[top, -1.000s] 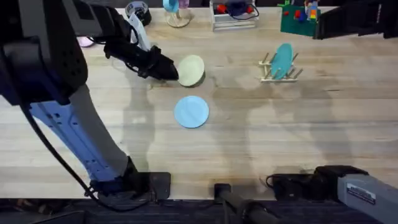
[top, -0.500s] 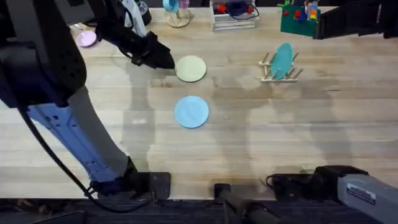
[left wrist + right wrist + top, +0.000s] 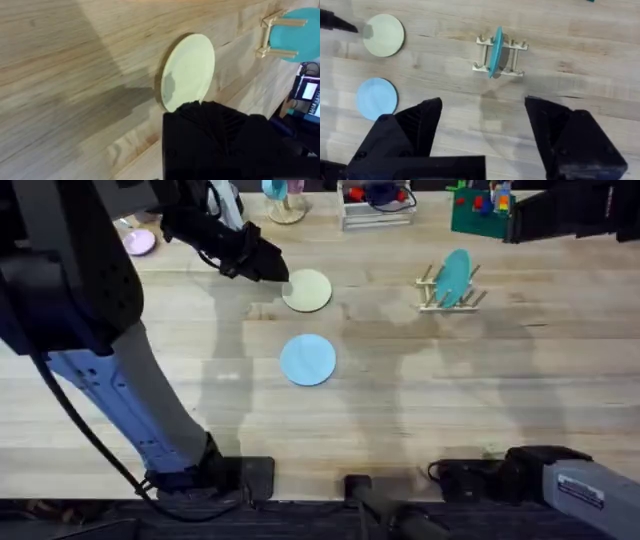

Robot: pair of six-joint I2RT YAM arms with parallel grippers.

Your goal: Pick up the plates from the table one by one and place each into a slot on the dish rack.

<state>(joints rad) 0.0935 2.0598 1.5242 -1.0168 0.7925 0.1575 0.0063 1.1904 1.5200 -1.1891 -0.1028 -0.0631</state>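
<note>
On the table [image 3: 420, 410], cream plate [image 3: 307, 290] flat again, left gripper [image 3: 277, 272] withdrawn.

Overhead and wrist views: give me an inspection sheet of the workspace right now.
Surface: pale wooden table, shadows across it.
Job's things: cream plate and light blue plate lie flat; rack holds a teal plate upright.
Clutter: pink disc, white wire box and a green item along the far edge.
Grippers: left tool beside the cream plate's edge; right tool open above the table.
Cables: dark cable along the left arm.
Surroundings: a lit screen and dark equipment beyond the table.
</note>
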